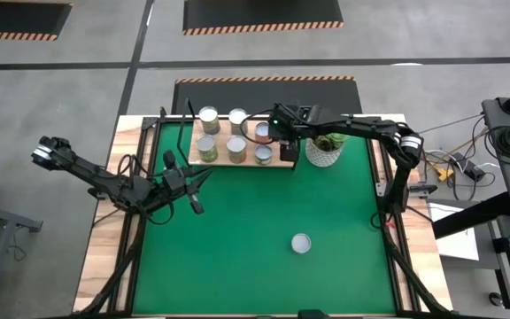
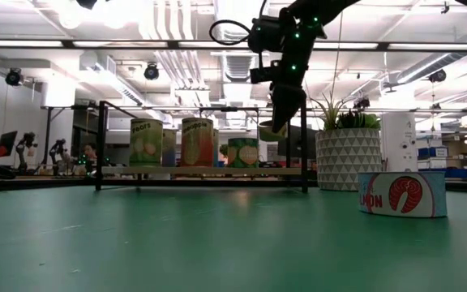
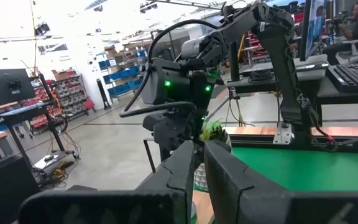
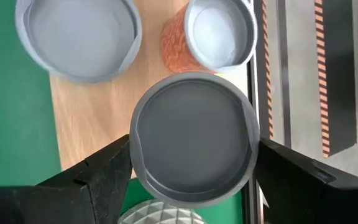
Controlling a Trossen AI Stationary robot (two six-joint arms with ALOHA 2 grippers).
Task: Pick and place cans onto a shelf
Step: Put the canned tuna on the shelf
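Right gripper [image 4: 191, 168] is over the right end of the shelf [image 1: 277, 159], fingers wide and clamped on a can [image 4: 194, 146], one finger on each side of its round wall. The held can stands upright, long axis vertical, silver top facing up; in the low view it hangs above the board, its bottom clear of the wood.

Shelf sits at the far edge of the green mat [image 1: 237, 239], long side running left to right. On it: three cans in the back row [image 1: 209, 116] and [image 1: 238, 117], three in the front row [image 1: 206, 147], [image 1: 236, 146], [image 1: 263, 154], all upright. In the right wrist view an orange-label can [image 4: 219, 31] stands just beyond the held one and another silver top [image 4: 79, 34] beside it; bare wood shows between them and at the board's near edge.

White plant pot [image 1: 323, 152] stands just right of the shelf end, close to the gripper. One low can [image 1: 301, 243] stands alone on the mat, well apart from the shelf, with open mat all round.

Left gripper [image 1: 193, 190] is closed and empty, waiting over the mat's left side, in front of the shelf's left end.
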